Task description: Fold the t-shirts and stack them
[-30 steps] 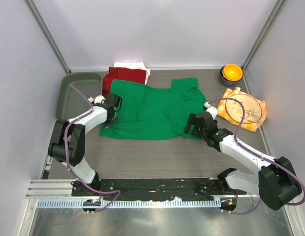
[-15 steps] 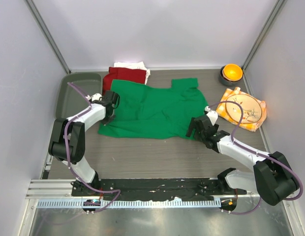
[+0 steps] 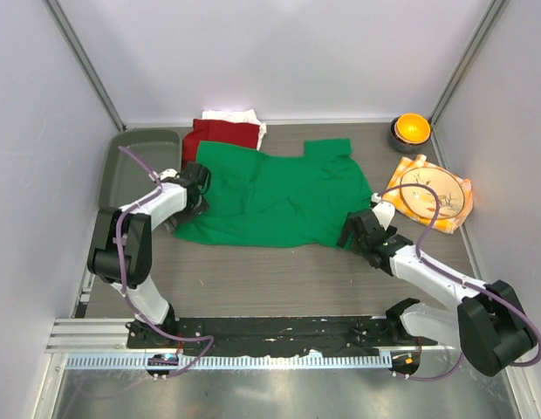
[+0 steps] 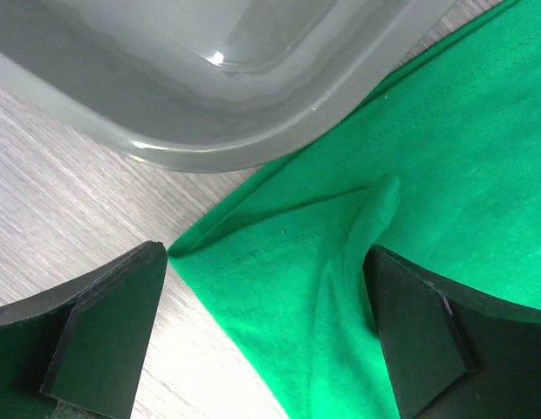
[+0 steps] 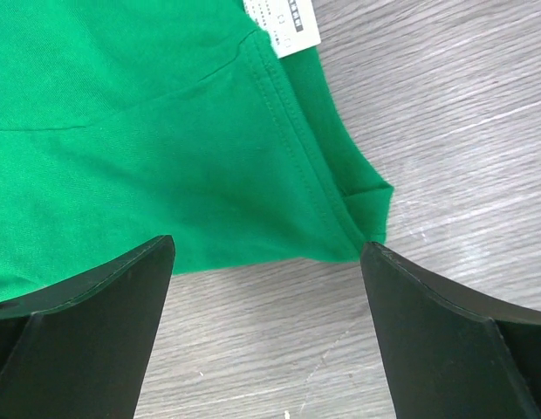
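Observation:
A bright green t-shirt [image 3: 275, 196] lies spread flat in the middle of the table. Behind its left shoulder sit a dark red t-shirt [image 3: 222, 135] and a white t-shirt [image 3: 240, 116]. My left gripper [image 3: 190, 199] is open at the green shirt's left edge. In the left wrist view a corner of the green shirt [image 4: 340, 288] lies loose between the spread jaws of that gripper [image 4: 266, 323]. My right gripper [image 3: 353, 229] is open over the shirt's near right corner. In the right wrist view its jaws [image 5: 270, 323] straddle bare table just below the hem [image 5: 166, 131] and a white label [image 5: 284, 22].
A grey tray [image 3: 140, 166] lies at the left, its rim [image 4: 209, 148] just beyond the left jaws. At the right are an orange bowl [image 3: 411, 129] and a plate [image 3: 432, 194] on an orange-yellow checked napkin [image 3: 401, 188]. Walls enclose three sides.
My left gripper has opened and let go of the green shirt's left edge, which now lies flatter. My right gripper has moved down and toward the near right, to the shirt's corner.

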Controlling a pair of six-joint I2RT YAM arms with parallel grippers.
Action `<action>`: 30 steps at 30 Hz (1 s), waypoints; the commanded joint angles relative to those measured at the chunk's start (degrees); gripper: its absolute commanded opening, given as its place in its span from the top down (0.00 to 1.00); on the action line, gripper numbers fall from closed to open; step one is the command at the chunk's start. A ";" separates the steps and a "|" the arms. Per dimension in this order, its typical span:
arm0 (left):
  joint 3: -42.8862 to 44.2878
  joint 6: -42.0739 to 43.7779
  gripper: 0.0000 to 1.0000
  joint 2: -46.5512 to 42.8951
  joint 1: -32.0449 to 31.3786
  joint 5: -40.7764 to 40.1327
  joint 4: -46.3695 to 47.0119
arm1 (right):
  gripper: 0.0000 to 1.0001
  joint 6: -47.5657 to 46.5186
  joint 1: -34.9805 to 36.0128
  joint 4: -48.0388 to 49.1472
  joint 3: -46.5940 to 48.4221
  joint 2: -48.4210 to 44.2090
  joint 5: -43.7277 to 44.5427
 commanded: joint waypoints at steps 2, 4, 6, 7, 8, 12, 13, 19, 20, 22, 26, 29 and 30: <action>1.17 -1.13 0.00 -8.95 0.25 -1.78 -2.84 | 0.06 0.38 -0.26 -3.77 3.49 -7.95 4.10; 0.47 -1.04 0.00 -11.69 -0.01 -1.34 -3.10 | 0.05 -0.41 -0.26 -4.39 4.99 -9.28 2.70; -0.32 -0.95 0.00 -15.20 -0.63 -0.11 -3.80 | 0.06 -0.68 -0.26 -5.00 7.71 -9.12 1.21; -0.58 -1.12 0.00 -16.18 -1.07 0.41 -3.98 | 0.06 -1.12 -0.26 -4.74 8.50 -8.68 -0.20; -0.93 -1.21 0.00 -17.06 -2.03 0.68 -4.07 | 0.05 -1.29 -0.26 -3.78 9.55 -7.80 -0.99; -2.78 -1.48 0.00 -20.22 -5.37 0.68 -3.02 | 0.05 -2.44 -0.26 2.54 9.74 -4.55 -5.65; -4.44 -0.78 0.00 -20.41 -5.81 1.90 0.20 | 0.06 -2.52 -0.26 3.86 9.74 -3.76 -6.53; -11.04 0.37 0.00 -20.93 -6.34 11.48 14.09 | 0.07 -2.97 -0.18 11.34 11.49 3.36 -10.49; -12.52 0.11 0.00 -20.85 -6.34 11.93 15.34 | 0.07 -3.05 -0.26 11.78 12.37 4.06 -10.93; -13.50 0.37 0.00 -20.32 -6.34 12.81 18.32 | 0.07 -3.14 -0.26 12.57 12.73 5.73 -11.81; -14.56 0.98 0.00 -17.87 -6.34 12.99 20.36 | 0.07 -3.67 -0.26 15.55 11.77 7.14 -12.60; -16.14 0.98 0.00 -16.98 -6.26 12.29 21.85 | 0.08 -4.11 -0.26 16.00 10.89 8.37 -11.99; -17.19 0.90 0.00 -16.63 -6.34 11.67 22.29 | 0.08 -4.19 -0.26 16.44 10.45 8.72 -11.90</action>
